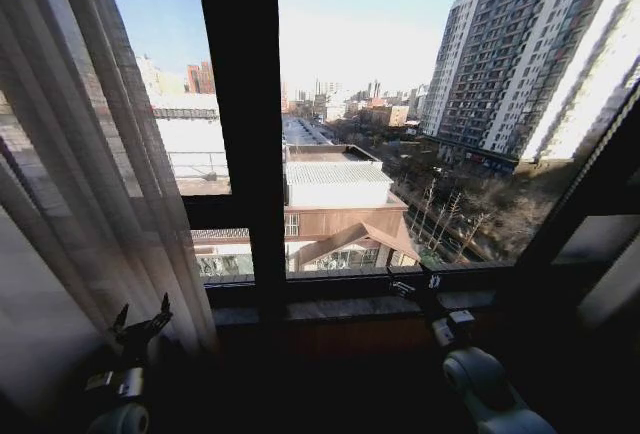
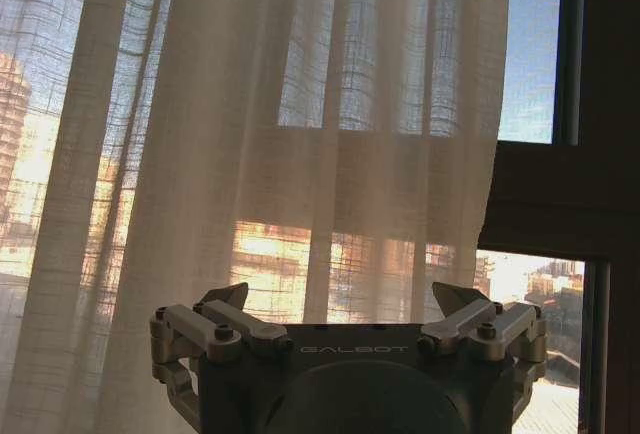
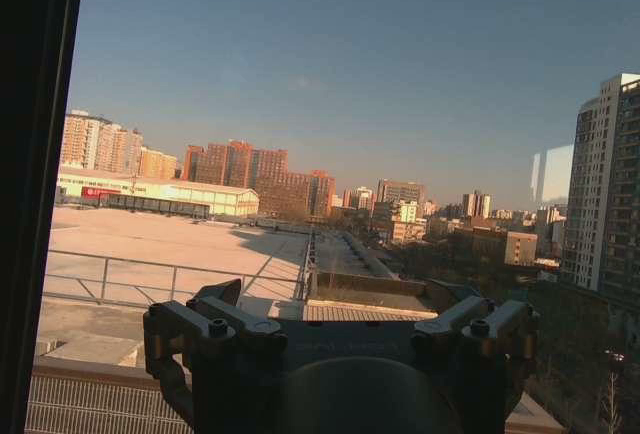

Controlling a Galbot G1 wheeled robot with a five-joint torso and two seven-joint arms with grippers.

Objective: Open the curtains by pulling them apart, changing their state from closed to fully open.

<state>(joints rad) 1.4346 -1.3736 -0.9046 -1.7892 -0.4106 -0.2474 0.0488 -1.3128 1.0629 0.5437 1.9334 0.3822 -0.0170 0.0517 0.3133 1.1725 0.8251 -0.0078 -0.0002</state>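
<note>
Sheer cream-white curtains (image 1: 90, 154) of fine woven mesh, falling in many vertical pleats, gathered at the left of the window, translucent enough to show buildings through the weave. In the left wrist view the same pleated fabric (image 2: 280, 154) hanging close ahead, its free edge beside a dark window frame (image 2: 560, 194).

Left gripper (image 1: 140, 322) low at the left, just beside the curtain's lower edge, fingers (image 2: 225, 326) spread wide apart, nothing held. Right gripper (image 1: 415, 282) raised near the dark window sill (image 1: 340, 306), pointed at bare glass, fingers (image 3: 215, 324) likewise splayed open and empty.

Thick dark vertical mullion (image 1: 245, 124) between the panes. Beyond the glass: flat pale rooftop (image 3: 170, 244), tall grey apartment block (image 1: 530, 64), clear blue sky.
</note>
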